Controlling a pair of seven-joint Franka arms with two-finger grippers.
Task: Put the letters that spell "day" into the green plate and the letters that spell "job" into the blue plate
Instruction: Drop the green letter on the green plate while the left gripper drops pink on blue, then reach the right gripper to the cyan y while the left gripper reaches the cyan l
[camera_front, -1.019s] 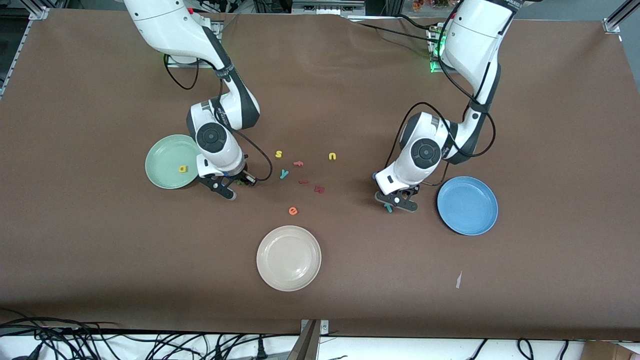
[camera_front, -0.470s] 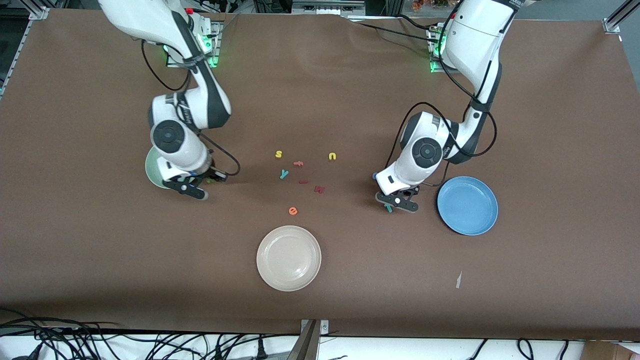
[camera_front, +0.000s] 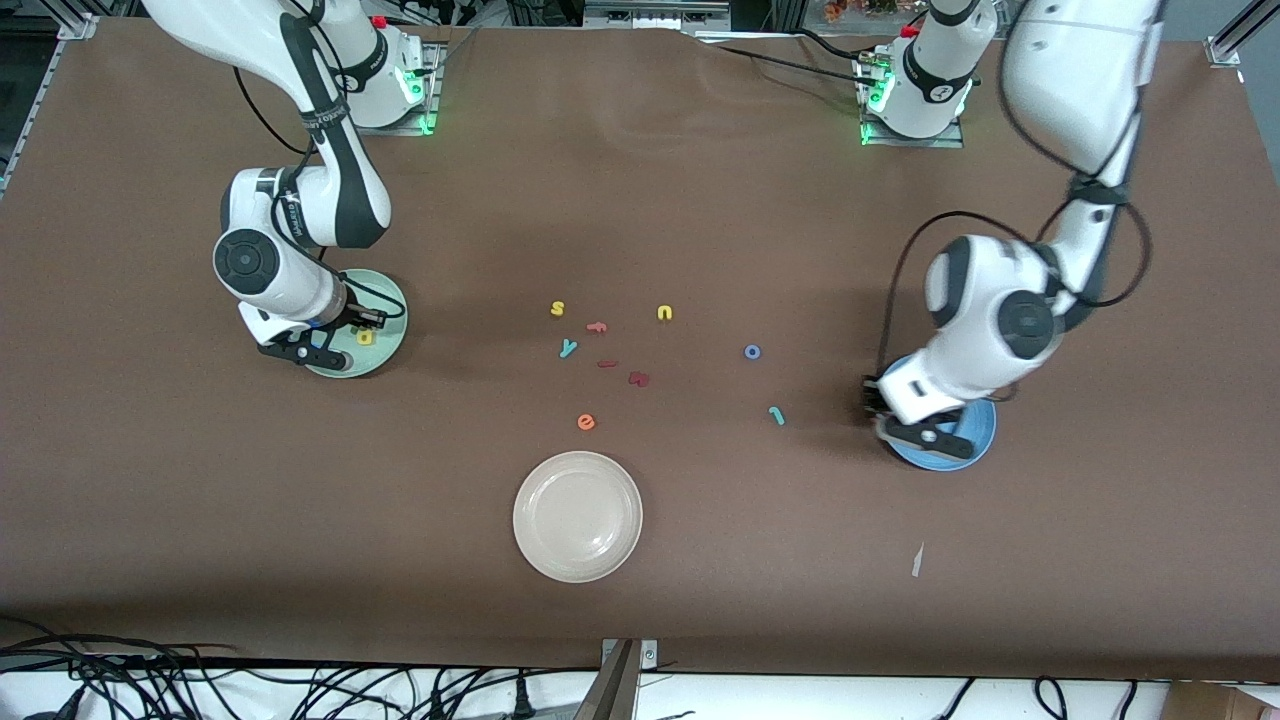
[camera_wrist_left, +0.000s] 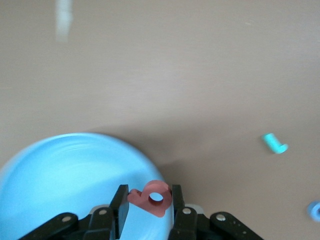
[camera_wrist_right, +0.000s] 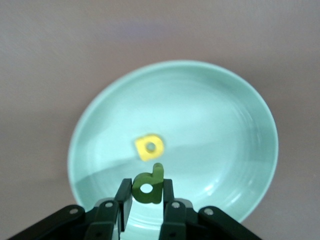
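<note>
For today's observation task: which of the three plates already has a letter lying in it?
The green plate: a yellow letter lies in it. The others hold none.

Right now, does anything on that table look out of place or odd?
Little stands out. A small pale scrap lies alone on the brown table, near the front camera, toward the left arm's end; it resembles no letter or plate. The loose letters sit scattered mid-table, and the cream plate holds nothing.
</note>
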